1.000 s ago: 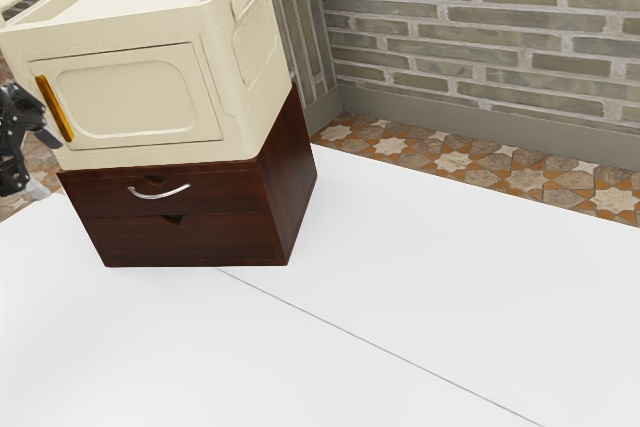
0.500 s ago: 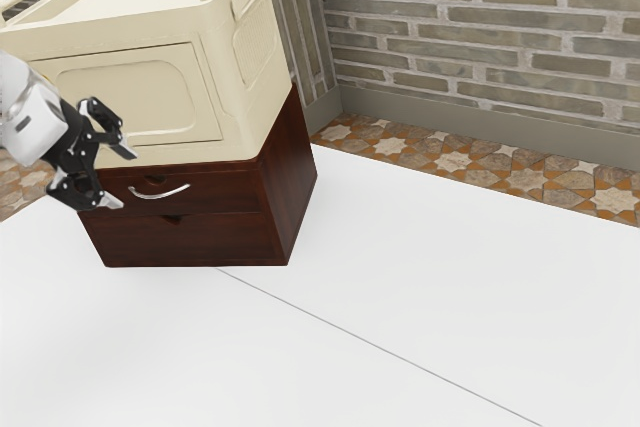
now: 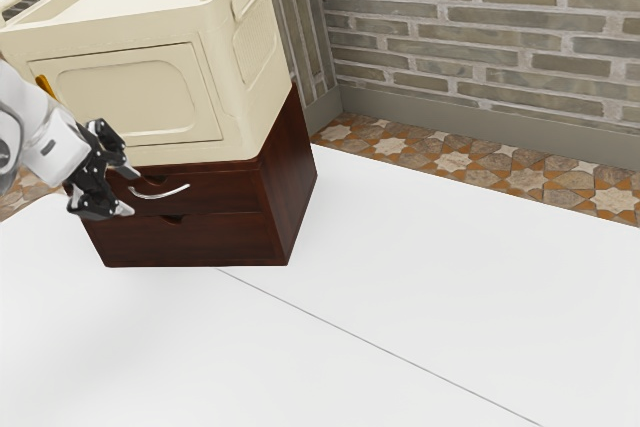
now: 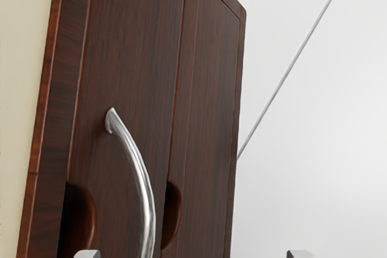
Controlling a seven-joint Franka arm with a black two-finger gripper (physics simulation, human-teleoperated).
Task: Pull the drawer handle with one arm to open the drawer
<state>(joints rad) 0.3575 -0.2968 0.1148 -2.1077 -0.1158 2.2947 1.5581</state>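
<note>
At the exterior view's left, the claw (image 3: 130, 191) is spread, its fingertips apart, near the curved silver handle (image 3: 166, 194). That handle sits on the closed upper drawer (image 3: 225, 190) of a dark wooden cabinet (image 3: 291, 182), beneath a cream box (image 3: 243, 112). Farther right stands a brick wall (image 3: 480, 42).

Bright, soft light fills the scene, seemingly from overhead. Below the gripper (image 3: 128, 191), the white table (image 3: 400, 297) glows almost washed out. Higher than the gripper, the cream box (image 3: 130, 2) is palest on top, its front a shade duller. Ahead of the gripper, white glints streak the curved metal handle (image 4: 141, 179), and deep shadow pools in the dark wood's notch (image 4: 77, 225).
</note>
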